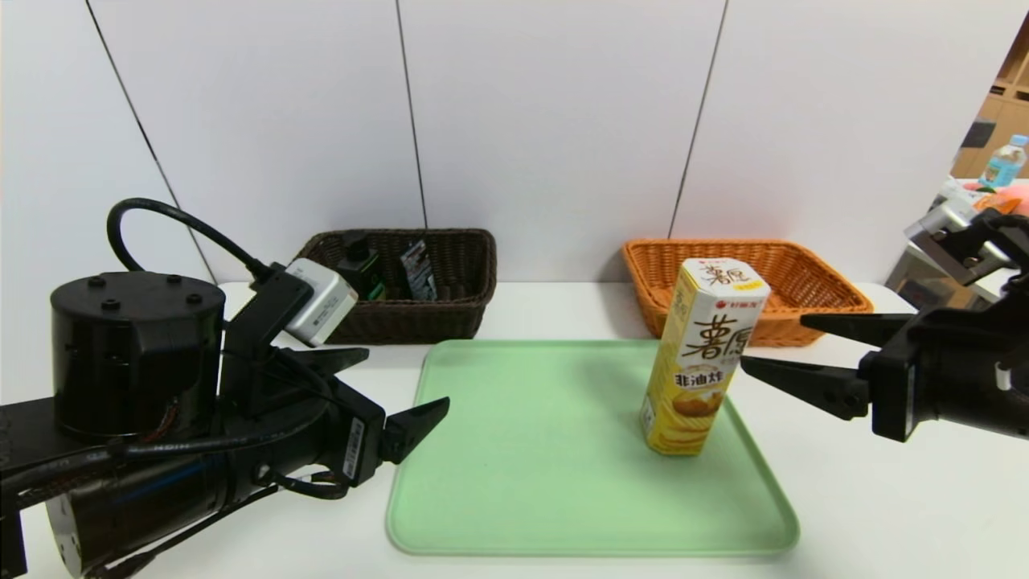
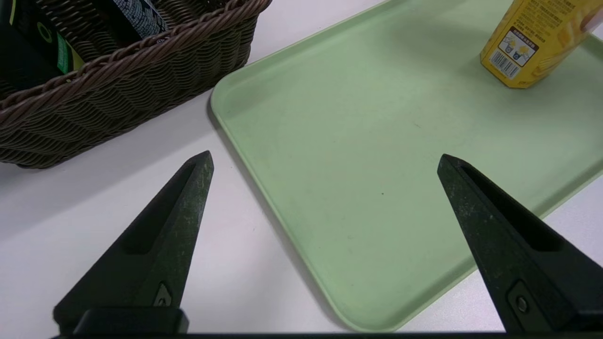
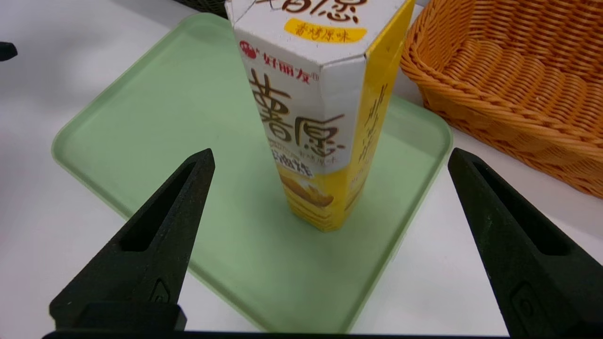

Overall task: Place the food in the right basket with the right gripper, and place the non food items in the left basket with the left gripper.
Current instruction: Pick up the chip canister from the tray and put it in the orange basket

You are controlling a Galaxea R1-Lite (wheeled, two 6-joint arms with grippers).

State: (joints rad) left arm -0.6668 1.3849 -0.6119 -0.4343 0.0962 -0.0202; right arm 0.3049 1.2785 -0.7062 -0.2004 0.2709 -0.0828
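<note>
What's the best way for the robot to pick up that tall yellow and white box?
Probably around its middle, coming in from the robot's right: the box stands upright and narrow on the tray, its sides uncovered, and the open right gripper is already on that side.

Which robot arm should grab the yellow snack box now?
Probably the right: its open pincer already faces the box, near the orange basket for food. The left pincer is open across the tray.

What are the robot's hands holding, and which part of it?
Nothing is held: the left gripper and right gripper are open, and the snack box stands on the tray.
</note>
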